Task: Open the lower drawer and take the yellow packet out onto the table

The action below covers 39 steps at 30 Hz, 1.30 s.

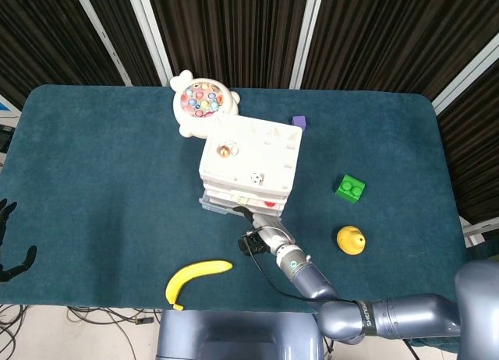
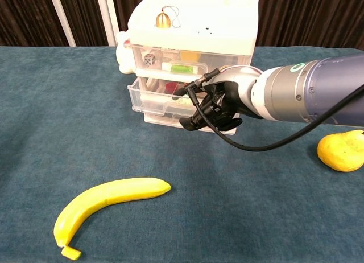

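right robot hand (image 2: 213, 106): at the front of the drawer unit (image 1: 249, 161), fingers curled in against the drawer fronts; whether they hook an edge or just press, cannot tell
left robot hand (image 1: 12, 243): at far left edge of head view, off the counter (image 1: 101, 173), fingers apart, holding nothing
open drawer (image 2: 165, 98): the middle tier sits pulled out a little; red and pale items visible inside
lower drawer (image 2: 170, 116): bottom tier looks flush, not yet open; mostly hidden behind the right robot hand
yellow packet: not identifiable. Presumably inside the open middle drawer; contents can't be read clearly through the front
top drawer (image 2: 187, 62): closed, clear front shows a die (image 2: 149, 59) and green and yellow pieces
unit top: small gold bell (image 2: 164, 19) resting on it
risk 1: fingers appear level with the middle tier, so a pull from here likely opens that drawer further
risk 2: unit looks light and unanchored; a pull with no bracing could drag it across the counter or tip it forward, bell rolls off
risk 3: curled fingers could slip off a shallow lip and hit the banana (image 2: 111, 203) in front
nearby: yellow pear-like toy (image 2: 341, 150) to the right, green block (image 1: 350, 188), toy fishing game (image 1: 202, 101) behind the unit
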Tool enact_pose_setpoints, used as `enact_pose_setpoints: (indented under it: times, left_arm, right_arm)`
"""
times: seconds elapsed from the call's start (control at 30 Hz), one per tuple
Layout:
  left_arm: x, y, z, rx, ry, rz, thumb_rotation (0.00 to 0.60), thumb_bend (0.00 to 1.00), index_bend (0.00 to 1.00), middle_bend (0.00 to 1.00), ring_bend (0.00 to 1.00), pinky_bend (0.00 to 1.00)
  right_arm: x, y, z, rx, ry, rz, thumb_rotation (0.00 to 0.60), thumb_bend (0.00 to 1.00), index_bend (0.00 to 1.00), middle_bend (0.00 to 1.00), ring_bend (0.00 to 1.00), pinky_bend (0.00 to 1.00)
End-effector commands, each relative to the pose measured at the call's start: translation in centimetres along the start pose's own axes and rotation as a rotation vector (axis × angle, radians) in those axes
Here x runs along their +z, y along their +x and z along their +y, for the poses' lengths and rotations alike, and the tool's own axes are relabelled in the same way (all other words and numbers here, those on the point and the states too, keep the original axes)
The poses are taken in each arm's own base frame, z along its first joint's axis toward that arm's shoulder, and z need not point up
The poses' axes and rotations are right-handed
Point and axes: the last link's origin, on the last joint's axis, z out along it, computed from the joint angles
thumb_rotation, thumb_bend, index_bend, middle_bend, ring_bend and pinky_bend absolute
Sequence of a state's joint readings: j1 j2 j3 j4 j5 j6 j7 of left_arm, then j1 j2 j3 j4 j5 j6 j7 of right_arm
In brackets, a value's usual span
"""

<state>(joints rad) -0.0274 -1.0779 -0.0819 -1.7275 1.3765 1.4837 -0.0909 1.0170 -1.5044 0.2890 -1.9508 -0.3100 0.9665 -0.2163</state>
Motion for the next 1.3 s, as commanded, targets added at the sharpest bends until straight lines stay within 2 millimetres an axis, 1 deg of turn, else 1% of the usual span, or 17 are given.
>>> enact_pose_setpoints:
  times: [0.03,0.83,1.3]
  left_arm:
    - [0.0,0.0,0.0,0.001,0.0,0.0,0.6,0.36,0.04,0.0,0.0,0.0]
    - [0.0,0.0,0.0,0.002,0.002,0.0,0.6,0.36,0.05,0.0,0.0,0.0]
    - [0.0,0.0,-0.1,0.001,0.002,0.0,0.6,0.36,0.05,0.0,0.0,0.0]
  right_arm:
    - [-0.1,0.1,-0.1,0.001,0.002,-0.003,0.6,0.54,0.14,0.91,0.98,1.0]
    - [-1.4,0.0,0.3,-0.015,0.014,-0.042,0.6,0.54,0.15,0.91,0.98,1.0]
    - [-1.9,-0.7,-0.1,-0.021,0.016,-0.051,0.6,0.54,0.16,0.91,0.98,1.0]
